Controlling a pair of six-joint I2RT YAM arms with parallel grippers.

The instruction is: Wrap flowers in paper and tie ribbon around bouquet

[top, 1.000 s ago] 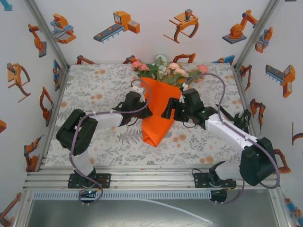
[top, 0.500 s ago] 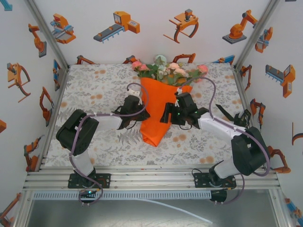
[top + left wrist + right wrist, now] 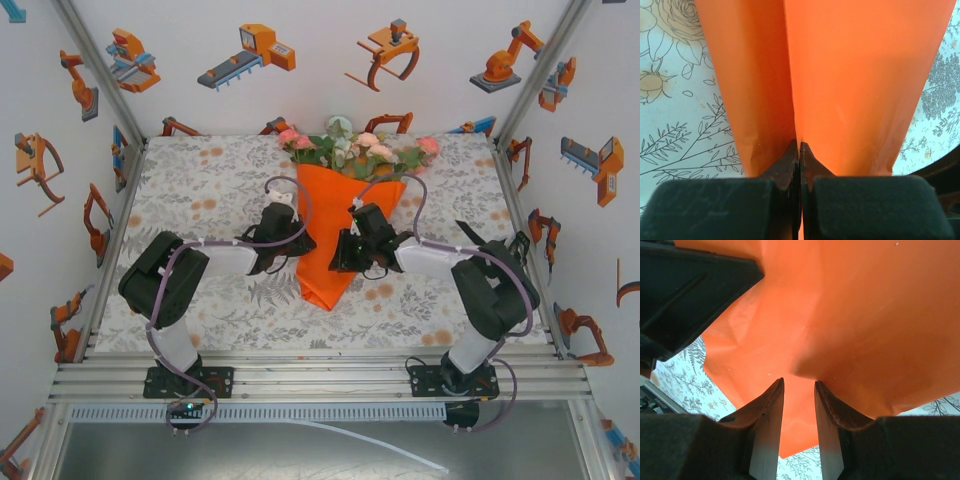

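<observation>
Your wrapping looks done: the paper (image 3: 335,235) lies as a cone mid-table (image 3: 200,180), with the flowers (image 3: 355,150) spilling out toward the far edge and its tip toward the near edge. The tying looks left to do. Your left gripper (image 3: 799,147) is pinched together on the paper's left fold. Your right gripper (image 3: 799,382) stands with jaws apart, the paper just beyond its tips.

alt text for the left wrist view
Two black left fingers, almost shut, pinch a fold of an orange paper wrap that widens toward the top. Pale tablecloth with a grey floral print shows on both sides.
</observation>
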